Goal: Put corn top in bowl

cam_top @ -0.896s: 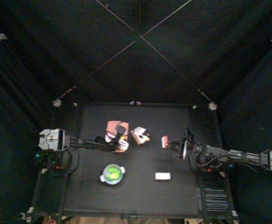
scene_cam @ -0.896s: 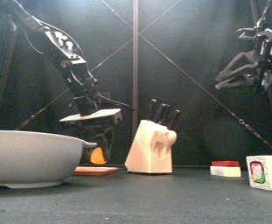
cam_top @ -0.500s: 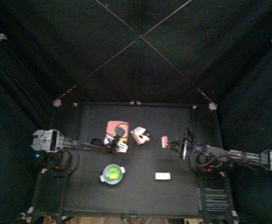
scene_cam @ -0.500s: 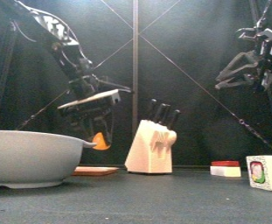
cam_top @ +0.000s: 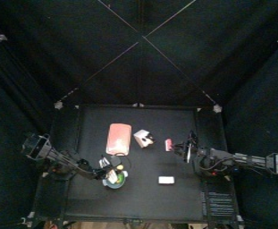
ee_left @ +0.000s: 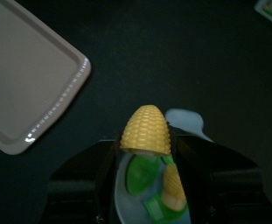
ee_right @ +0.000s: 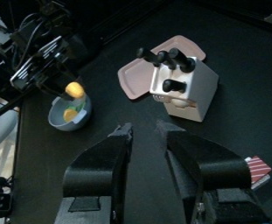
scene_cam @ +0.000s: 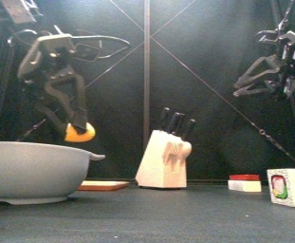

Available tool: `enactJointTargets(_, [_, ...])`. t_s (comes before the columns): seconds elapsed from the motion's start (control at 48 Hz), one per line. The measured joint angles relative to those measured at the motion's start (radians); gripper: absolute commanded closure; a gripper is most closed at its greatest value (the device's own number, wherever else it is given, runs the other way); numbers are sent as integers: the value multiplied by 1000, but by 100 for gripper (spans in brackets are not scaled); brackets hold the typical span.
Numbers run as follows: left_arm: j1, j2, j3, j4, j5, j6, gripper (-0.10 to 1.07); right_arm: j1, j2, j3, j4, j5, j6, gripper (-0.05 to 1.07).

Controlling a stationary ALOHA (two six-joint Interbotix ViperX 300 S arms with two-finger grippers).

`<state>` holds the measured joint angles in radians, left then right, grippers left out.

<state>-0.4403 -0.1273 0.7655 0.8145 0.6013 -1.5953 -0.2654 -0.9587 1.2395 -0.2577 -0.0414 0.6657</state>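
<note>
The corn top (scene_cam: 76,131), a short yellow-orange cob end, hangs in the air with my left gripper (scene_cam: 71,116) shut on it. It sits just above the bowl (scene_cam: 33,169), which stands near and large at the front left. From above, the bowl (cam_top: 114,178) is small, round and blue-grey, and the left gripper (cam_top: 105,170) is at its rim. The left wrist view shows the corn top (ee_left: 146,129) between the jaws, over the bowl (ee_left: 194,129), which holds yellow and green pieces. My right gripper (scene_cam: 267,68) hangs open, high on the right.
A pink-red slab (cam_top: 120,137) lies behind the bowl, with a knife block (cam_top: 142,136) to its right. A small red and white block (cam_top: 169,144) sits beside the right gripper (cam_top: 189,148). A white block (cam_top: 166,180) lies near the front edge.
My left arm has swung from over the pink-red slab towards the front left, carrying the corn top up and over the bowl. The right arm has not moved.
</note>
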Motion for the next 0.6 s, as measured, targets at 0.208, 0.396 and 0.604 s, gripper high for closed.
enactJointTargets(0.208, [-5,0,44,-86,-48,0,19,0,0,0,0,0,0,33])
enactJointTargets(0.396, [-5,0,57,-121,-51,0,9,0,0,0,2,0,0,33])
enactJointTargets(0.604, [-3,-3,57,-126,-51,-3,6,0,0,0,0,2,-2,33])
